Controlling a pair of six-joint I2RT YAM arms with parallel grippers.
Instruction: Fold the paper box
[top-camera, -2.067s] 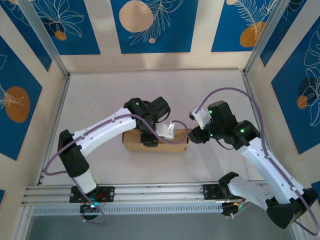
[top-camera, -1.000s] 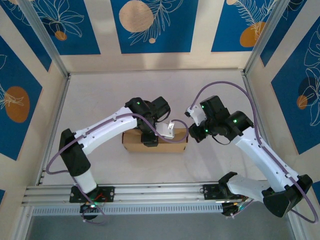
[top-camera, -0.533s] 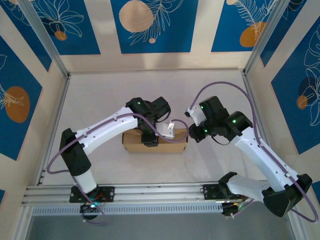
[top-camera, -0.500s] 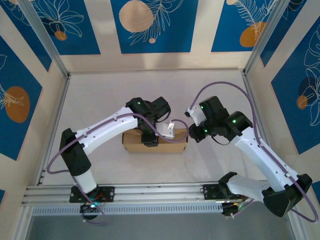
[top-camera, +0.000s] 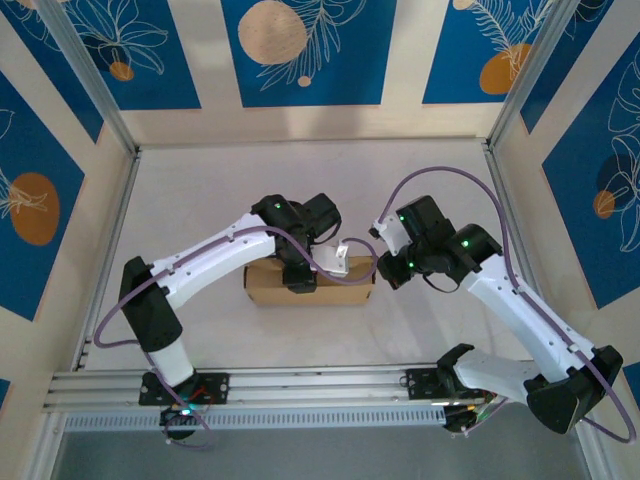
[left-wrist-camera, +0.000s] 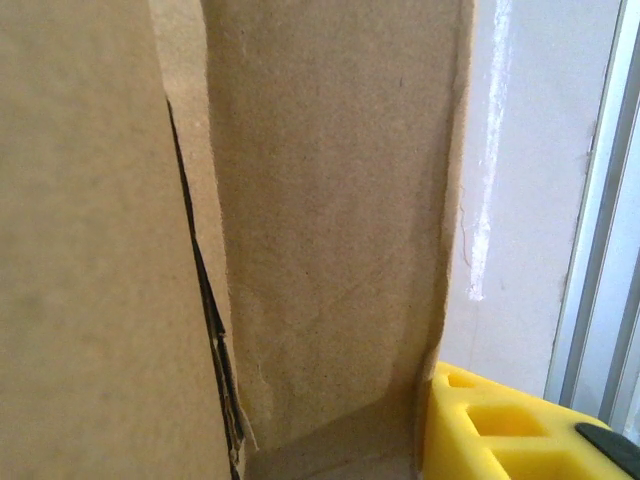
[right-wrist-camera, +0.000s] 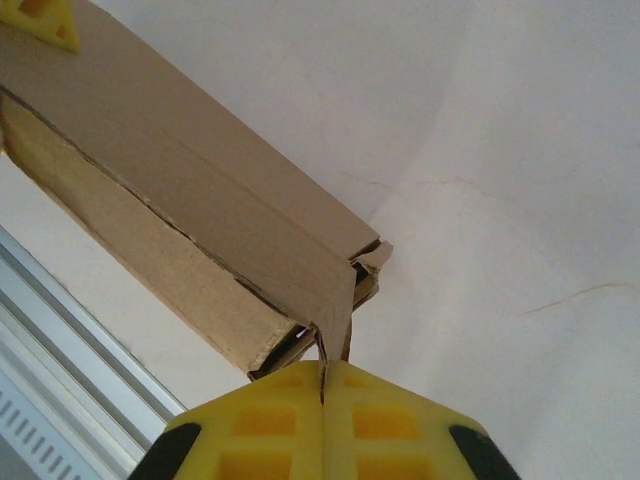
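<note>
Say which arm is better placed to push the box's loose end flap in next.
Right, likely: the right gripper, shut, sits at the box's gaping end. The left gripper is on the box's middle, seemingly steadying it.

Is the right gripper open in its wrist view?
No, the right gripper has its yellow fingers pressed together, pinching the end flap of the box.
</note>
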